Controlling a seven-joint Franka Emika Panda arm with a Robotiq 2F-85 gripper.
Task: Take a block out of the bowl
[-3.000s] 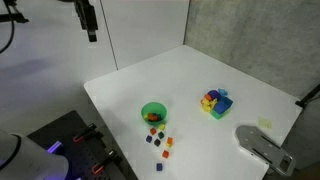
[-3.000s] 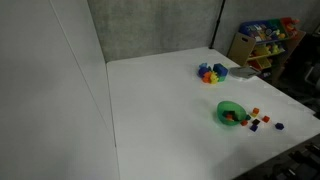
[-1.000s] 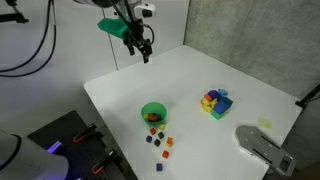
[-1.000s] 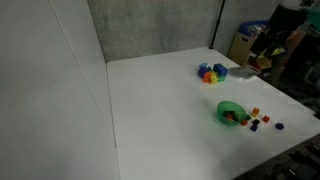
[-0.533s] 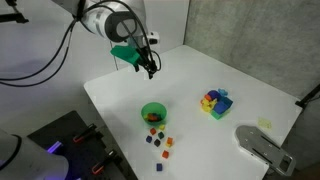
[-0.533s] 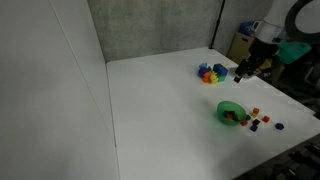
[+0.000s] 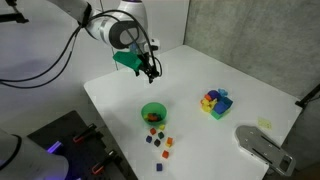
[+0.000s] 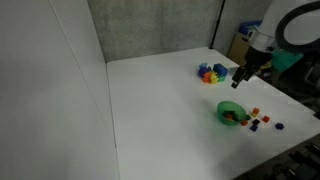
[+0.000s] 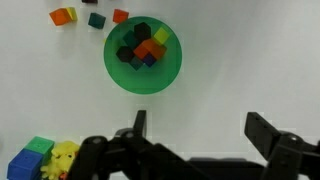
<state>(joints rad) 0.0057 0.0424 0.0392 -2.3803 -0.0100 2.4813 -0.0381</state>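
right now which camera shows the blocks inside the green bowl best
The wrist view. It looks straight down into the small round bright green plastic bowl, so the small coloured cubes inside read separately: black, orange, red, yellow. Both exterior views show the bowl small and oblique, its cubes only a tiny cluster of red and dark colours.

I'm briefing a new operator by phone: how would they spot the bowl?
On the white table, look toward the edge beside a scatter of tiny loose cubes. The bowl is round and bright green with blocks inside, unlike the blue, yellow and red block cluster.
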